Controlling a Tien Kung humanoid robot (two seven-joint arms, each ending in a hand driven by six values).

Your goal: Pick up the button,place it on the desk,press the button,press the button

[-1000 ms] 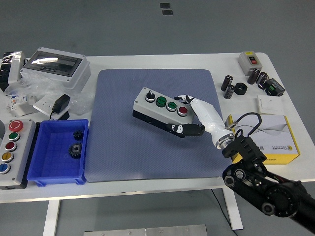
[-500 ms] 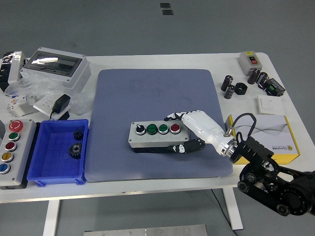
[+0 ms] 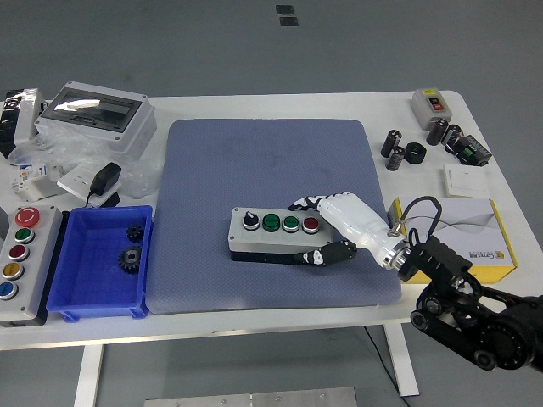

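The button box (image 3: 273, 231) is grey with a black base, a black knob, two green buttons and a red button. It lies flat on the blue mat (image 3: 267, 161), near the mat's front middle. My right hand (image 3: 307, 231) is white with black fingertips and comes in from the lower right. It is shut on the box's right end, with fingers (image 3: 304, 204) over the far side and the thumb along the near side. The left arm is out of view.
A blue bin (image 3: 81, 292) with two gears and a larger button panel (image 3: 42, 263) stand at the front left. A grey enclosure (image 3: 97, 114) and a black adapter (image 3: 106, 178) sit behind them. A yellow box (image 3: 467, 233), black cylinders (image 3: 399, 153) and a small switch box (image 3: 428, 103) are on the right.
My right hand brought the button box from a tilted, raised pose at the mat's centre down flat onto the mat nearer the front, then shifted it slightly right.
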